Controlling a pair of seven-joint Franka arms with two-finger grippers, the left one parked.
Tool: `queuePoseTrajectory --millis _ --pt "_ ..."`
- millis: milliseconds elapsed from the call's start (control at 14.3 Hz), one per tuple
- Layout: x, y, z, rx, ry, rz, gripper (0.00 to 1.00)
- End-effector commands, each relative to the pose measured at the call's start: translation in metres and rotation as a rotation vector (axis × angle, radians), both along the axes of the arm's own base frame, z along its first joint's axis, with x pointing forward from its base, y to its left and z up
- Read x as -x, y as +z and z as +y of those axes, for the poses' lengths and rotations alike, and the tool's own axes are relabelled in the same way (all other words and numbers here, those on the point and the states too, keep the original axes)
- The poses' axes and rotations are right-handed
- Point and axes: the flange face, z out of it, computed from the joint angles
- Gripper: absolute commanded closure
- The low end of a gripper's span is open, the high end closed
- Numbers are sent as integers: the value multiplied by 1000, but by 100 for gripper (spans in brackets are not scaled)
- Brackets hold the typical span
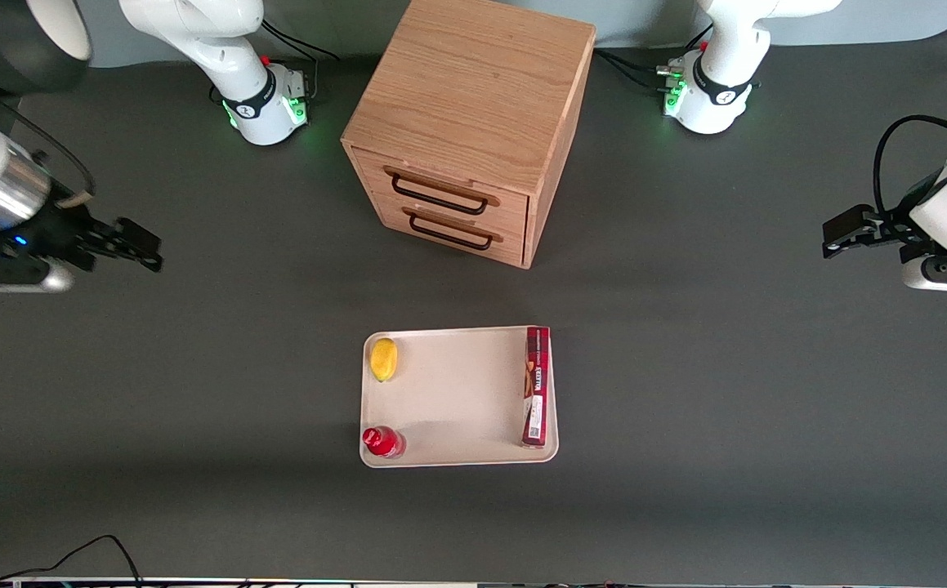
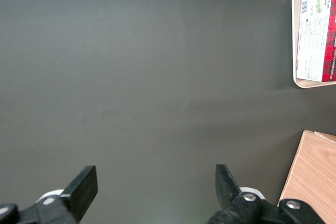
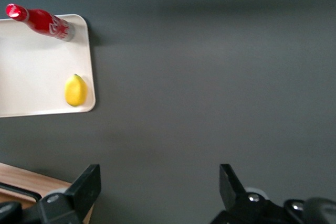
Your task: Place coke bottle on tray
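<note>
Standing in a tray point(image 1: 457, 392) corner, the coke bottle point(image 1: 382, 442) is well apart from the wide-open, empty tool point(image 1: 142, 249).

My right arm sits pulled out at its own end of the bench, gripper point(image 1: 150, 249) pointing down high above the surface, fingers point(image 3: 86, 187) spread wide, holding nothing.

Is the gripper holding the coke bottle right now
No, the coke bottle stands free in a corner of the tray, while the gripper hangs open and empty toward the working arm's end of the table.
</note>
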Motion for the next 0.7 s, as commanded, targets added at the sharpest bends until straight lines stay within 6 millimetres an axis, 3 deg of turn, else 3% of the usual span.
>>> queuePoseTrajectory --millis 0,209,628 --pt "35 23 -21 -9 36 22 0" --pt "27 50 -33 -64 2 -32 0" --pt "16 48 -42 -72 -6 -18 0"
